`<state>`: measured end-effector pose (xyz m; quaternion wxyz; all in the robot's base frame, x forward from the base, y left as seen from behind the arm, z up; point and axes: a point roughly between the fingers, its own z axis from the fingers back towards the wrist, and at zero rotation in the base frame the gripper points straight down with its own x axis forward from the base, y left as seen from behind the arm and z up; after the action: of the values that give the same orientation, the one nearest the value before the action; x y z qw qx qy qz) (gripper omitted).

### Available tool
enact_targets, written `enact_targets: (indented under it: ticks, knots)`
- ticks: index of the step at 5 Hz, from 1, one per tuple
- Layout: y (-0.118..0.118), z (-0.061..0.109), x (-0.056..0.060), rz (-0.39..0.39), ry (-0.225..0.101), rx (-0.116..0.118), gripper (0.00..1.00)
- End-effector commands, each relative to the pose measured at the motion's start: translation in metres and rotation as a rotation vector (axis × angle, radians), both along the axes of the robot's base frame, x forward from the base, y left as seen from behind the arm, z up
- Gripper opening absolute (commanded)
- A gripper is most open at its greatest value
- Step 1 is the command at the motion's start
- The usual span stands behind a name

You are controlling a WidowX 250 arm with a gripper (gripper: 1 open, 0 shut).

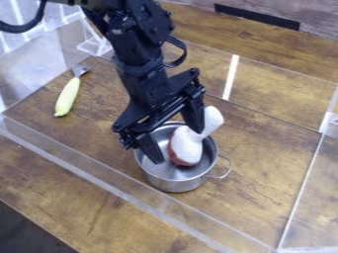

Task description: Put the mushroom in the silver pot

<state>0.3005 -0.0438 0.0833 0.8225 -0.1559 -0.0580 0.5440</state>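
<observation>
The silver pot [169, 182] stands on the wooden table near the front middle. The mushroom [189, 146] leans inside it, its reddish-brown cap down in the pot and its white stem sticking up over the right rim. My gripper [164, 146] points steeply down over the pot. Its black fingers [142, 148] are spread apart on either side of the mushroom, and the jaws look open around it rather than pressing on it. The arm hides part of the pot's back rim.
A utensil with a yellow-green handle and a grey metal head lies at the left of the table. Low clear plastic walls [232, 74] fence in the work area. A clear wire-like rack [95, 38] stands at the back left.
</observation>
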Motion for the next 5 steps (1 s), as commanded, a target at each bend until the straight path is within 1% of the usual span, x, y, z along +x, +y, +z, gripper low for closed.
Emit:
enact_targets:
  ticks: [1,2,3,5]
  knots:
    - [0.003,0.001,0.003,-0.053,-0.058,0.003,1.0]
    - [0.0,-0.001,0.006,-0.086,-0.096,0.013,1.0]
    - [-0.002,0.003,0.008,-0.126,-0.143,0.045,1.0]
    - [0.014,0.027,0.022,-0.154,-0.181,0.072,1.0]
